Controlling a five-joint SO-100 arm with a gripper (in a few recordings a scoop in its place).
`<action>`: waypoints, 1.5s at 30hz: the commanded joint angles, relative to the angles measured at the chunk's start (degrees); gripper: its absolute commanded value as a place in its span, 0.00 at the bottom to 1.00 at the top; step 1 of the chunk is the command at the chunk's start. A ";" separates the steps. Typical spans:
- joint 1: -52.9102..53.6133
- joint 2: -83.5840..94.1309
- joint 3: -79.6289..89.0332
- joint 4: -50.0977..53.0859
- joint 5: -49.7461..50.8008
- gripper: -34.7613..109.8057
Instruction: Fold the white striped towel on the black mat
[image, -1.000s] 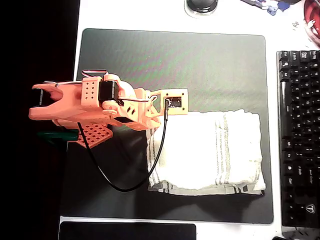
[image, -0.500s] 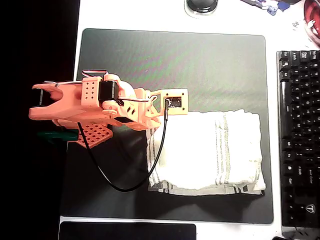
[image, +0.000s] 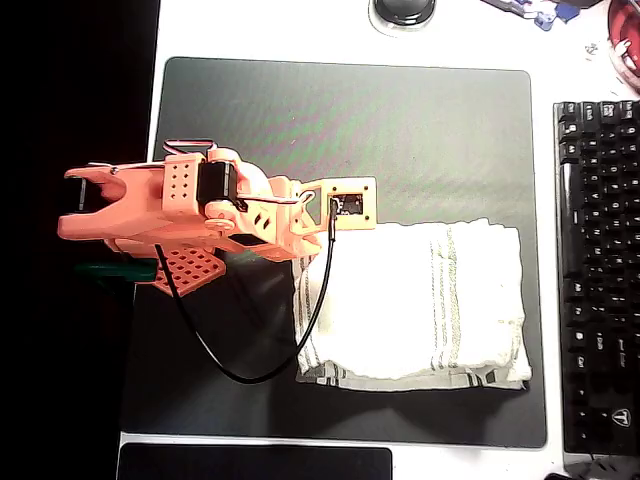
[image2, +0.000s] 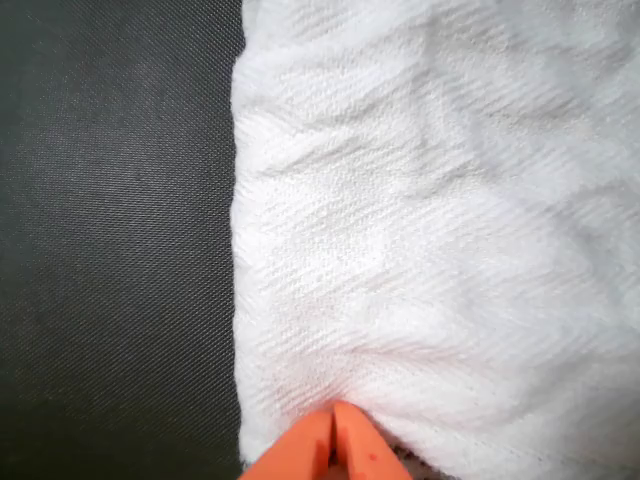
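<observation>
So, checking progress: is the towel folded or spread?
Folded: the white striped towel lies as a compact layered rectangle on the black mat, a striped under-layer showing along its lower edge.

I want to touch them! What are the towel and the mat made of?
The towel looks like soft cream-white cotton cloth: nubbly weave, wrinkles, thin grey stripes. The mat looks like dark woven fabric, fine grid texture with a faint sheen, probably over rubber.
</observation>
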 joint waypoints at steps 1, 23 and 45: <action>0.35 1.23 1.32 1.49 0.09 0.24; -0.62 1.23 1.32 1.49 0.09 0.24; -2.20 1.23 1.32 1.49 2.29 0.26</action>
